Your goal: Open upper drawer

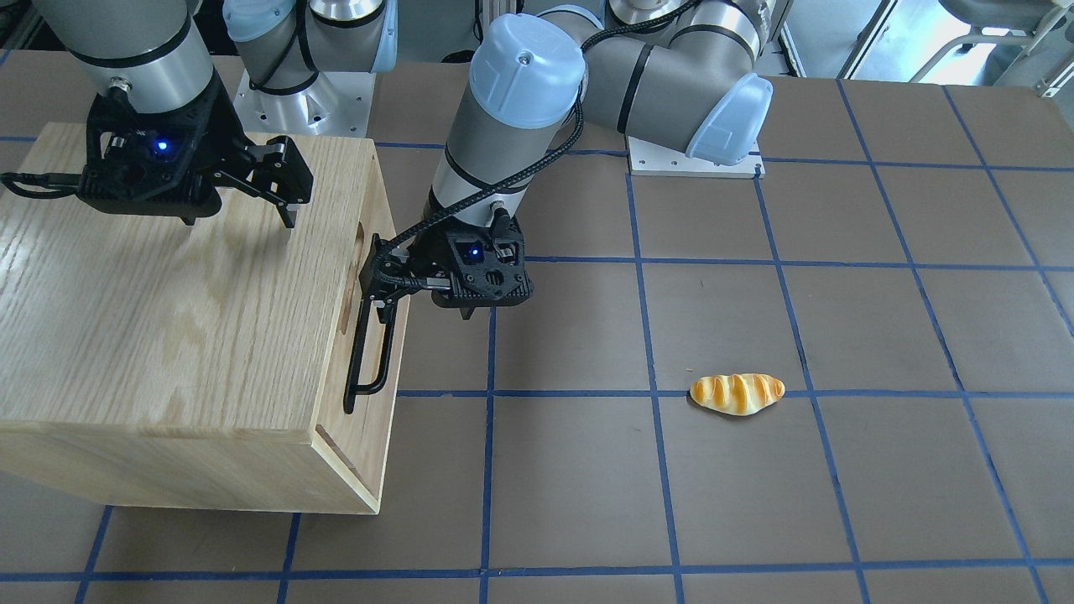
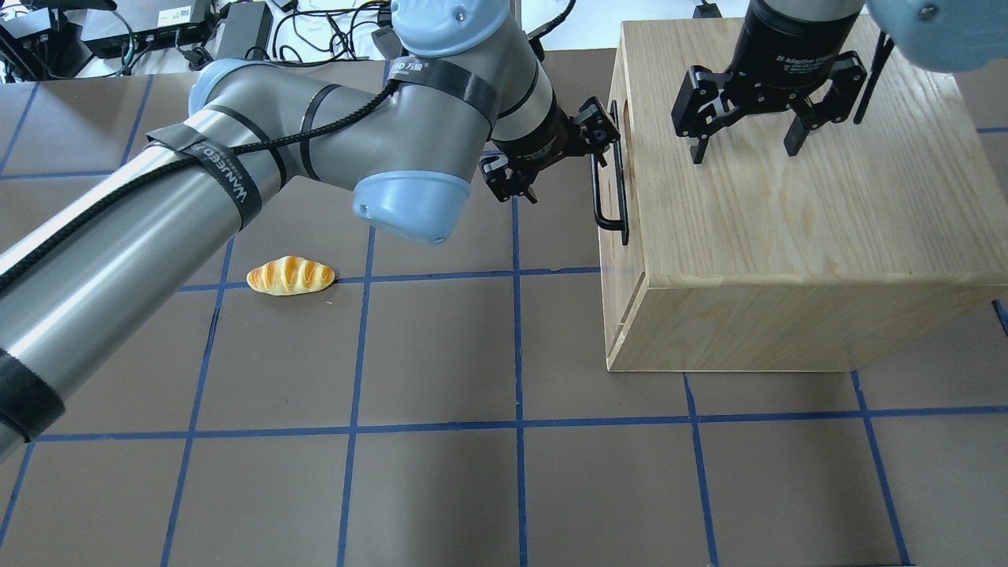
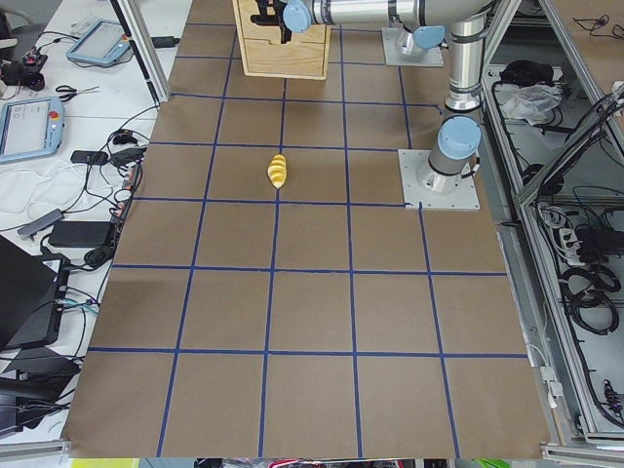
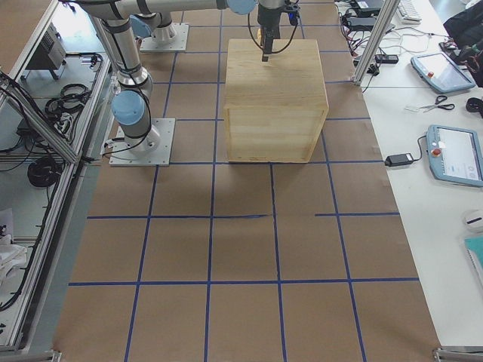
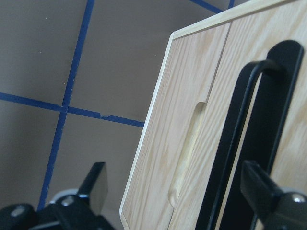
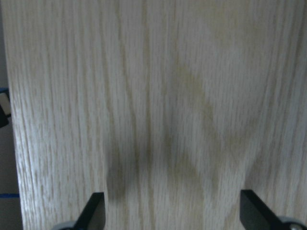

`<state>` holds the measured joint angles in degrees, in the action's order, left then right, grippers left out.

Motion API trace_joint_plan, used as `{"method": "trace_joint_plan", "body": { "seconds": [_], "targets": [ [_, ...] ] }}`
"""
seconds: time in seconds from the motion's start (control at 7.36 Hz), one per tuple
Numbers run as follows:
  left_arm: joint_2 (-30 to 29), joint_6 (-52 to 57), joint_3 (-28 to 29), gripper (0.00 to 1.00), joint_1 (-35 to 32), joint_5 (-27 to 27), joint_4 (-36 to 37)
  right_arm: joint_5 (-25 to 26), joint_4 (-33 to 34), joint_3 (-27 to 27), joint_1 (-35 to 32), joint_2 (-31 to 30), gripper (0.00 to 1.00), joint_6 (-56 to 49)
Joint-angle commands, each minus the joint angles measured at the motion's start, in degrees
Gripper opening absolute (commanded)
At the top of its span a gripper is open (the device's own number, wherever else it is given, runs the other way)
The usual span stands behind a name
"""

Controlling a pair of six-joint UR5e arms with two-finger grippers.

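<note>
The upper drawer's light-oak front (image 5: 293,153) carries a long black bar handle (image 5: 237,139), which also shows in the front-facing view (image 1: 369,352) and the overhead view (image 2: 610,201). The drawer looks flush with the oak cabinet (image 2: 787,236). My left gripper (image 2: 563,157) is open at the far end of the handle. In the left wrist view the bar passes between its open jaws, nearer one finger (image 5: 261,187), and is not clamped. My right gripper (image 2: 744,146) is open and empty, pointing down just above the cabinet's top (image 6: 158,96).
A finger-slot cutout (image 5: 189,153) sits in the narrow panel beside the handle. A toy bread roll (image 2: 290,276) lies on the brown gridded table (image 2: 441,472), well away from the cabinet. The left arm's elbow hangs over the table between roll and cabinet.
</note>
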<state>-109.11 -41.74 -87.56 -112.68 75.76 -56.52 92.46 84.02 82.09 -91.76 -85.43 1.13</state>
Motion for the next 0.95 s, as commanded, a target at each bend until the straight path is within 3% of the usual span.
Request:
{"method": "trace_joint_plan", "body": {
  "seconds": [0.0,0.54,0.81],
  "targets": [
    [-0.4,0.0,0.0,1.0,-0.6,0.0,0.0,0.0,0.0,0.1,0.0,0.0,1.0,-0.1],
    [-1.5,1.2,0.2,1.0,-0.6,0.6,0.0,0.0,0.0,0.0,0.0,0.0,1.0,-0.1],
    [-1.3,3.2,1.3,1.0,-0.4,4.6,-0.2,0.0,0.0,0.0,0.0,0.0,1.0,-0.1]
  ]
}}
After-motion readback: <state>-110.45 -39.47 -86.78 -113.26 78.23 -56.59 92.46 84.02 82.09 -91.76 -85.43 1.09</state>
